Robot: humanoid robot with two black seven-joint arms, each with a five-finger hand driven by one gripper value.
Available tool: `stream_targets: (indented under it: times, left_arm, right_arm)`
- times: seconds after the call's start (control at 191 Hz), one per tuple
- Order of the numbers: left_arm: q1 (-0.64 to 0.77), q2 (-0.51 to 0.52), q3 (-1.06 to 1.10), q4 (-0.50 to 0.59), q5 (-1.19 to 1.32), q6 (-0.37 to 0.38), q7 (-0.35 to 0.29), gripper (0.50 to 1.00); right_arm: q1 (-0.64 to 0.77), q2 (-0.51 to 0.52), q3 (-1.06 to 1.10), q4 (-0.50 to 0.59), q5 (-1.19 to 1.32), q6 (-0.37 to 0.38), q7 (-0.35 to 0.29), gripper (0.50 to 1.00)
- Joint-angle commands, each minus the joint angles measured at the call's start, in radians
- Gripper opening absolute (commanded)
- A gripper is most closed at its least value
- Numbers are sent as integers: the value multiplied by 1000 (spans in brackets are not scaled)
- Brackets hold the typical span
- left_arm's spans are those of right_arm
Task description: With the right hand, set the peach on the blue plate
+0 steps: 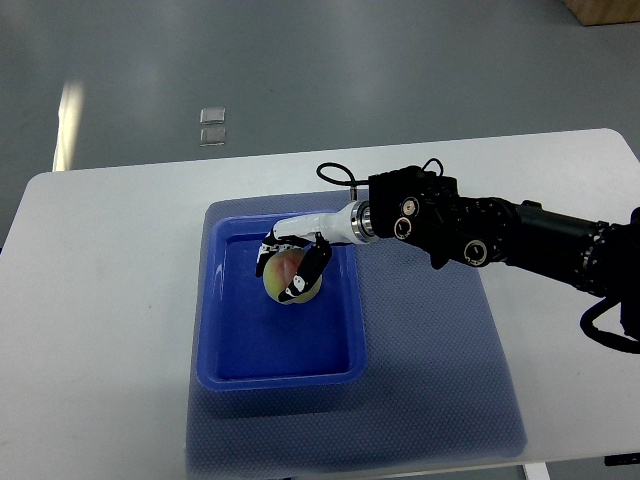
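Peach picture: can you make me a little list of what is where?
peach: inside the blue plate, held in the hand
right hand: fingers curled around the peach, arm coming in from the right
blue plate: a deep rectangular tray lying on the blue mat
blue mat: spread on the white table
white table: holds everything
left hand: not in the picture
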Motion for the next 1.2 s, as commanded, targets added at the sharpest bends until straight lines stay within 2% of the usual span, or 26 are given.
stream_targets:
  times: [0.0,0.026,0.031,0.037,0.042,0.047,0.052,0.063,0.094,0.163,0.21,0.325,0.33,0.545,0.551,0.603,0.655,0.661,0.713,0.766,0.771,0.891,1.033,1.196]
  left_arm:
    - [0,0,0,0,0,0,0,1000]
    - [0,0,0,0,0,0,0,1000]
    - [0,0,0,0,0,0,0,1000]
    - [0,0,0,0,0,0,0,1000]
    - [0,0,0,0,0,0,0,1000]
    - [0,0,0,0,0,0,0,1000]
    - [0,0,0,0,0,0,0,1000]
    - [0,0,0,-1,0,0,0,1000]
    - [-1,0,0,0,0,0,0,1000]
    - [0,0,0,0,0,0,0,1000]
    - [0,0,0,0,0,0,0,1000]
    - [0,0,0,0,0,0,0,1000]
    - [0,0,0,-1,0,0,0,1000]
    - [0,0,0,0,0,0,0,1000]
    - [0,0,0,0,0,0,0,1000]
    - [0,0,0,0,0,0,0,1000]
    - [0,0,0,0,0,0,0,1000]
    - [0,0,0,-1,0,0,0,1000]
    - [0,0,0,-1,0,0,0,1000]
    - [0,0,0,-1,0,0,0,1000]
    - [0,0,0,-1,0,0,0,1000]
    - [0,0,-1,-3,2,0,0,1000]
    - [0,0,0,-3,2,0,2,1000]
    - [0,0,0,-7,2,0,2,1000]
  right_arm:
    - [-3,0,2,0,0,-2,0,588]
    - [-3,0,2,0,0,-2,0,588]
    - [-8,0,8,0,1,-2,2,738]
    - [-8,0,8,0,2,-2,2,740]
    - [-8,0,8,0,5,-2,2,780]
    - [-8,0,8,0,5,-2,2,780]
    - [-8,0,8,0,6,-2,2,809]
    - [-8,0,8,0,6,1,2,827]
    - [-8,0,9,0,9,-2,2,852]
    - [-8,0,9,0,11,1,2,856]
    - [-5,0,16,0,14,1,2,901]
    - [5,0,42,0,20,2,2,905]
    - [11,0,90,2,21,11,2,923]
    - [43,0,207,3,51,4,2,924]
    - [45,-6,271,3,84,2,2,924]
    - [34,-43,348,6,127,1,2,926]
    - [34,-43,348,6,127,1,2,926]
    - [14,-79,441,8,179,-2,11,924]
    - [-40,-112,561,14,247,1,17,924]
    - [-40,-112,562,14,247,1,17,924]
    - [-105,-136,698,20,330,2,25,924]
    - [-236,-137,948,20,494,2,26,926]
    - [-350,-138,1085,15,629,-4,26,928]
    - [-445,-129,1111,-20,773,-45,41,930]
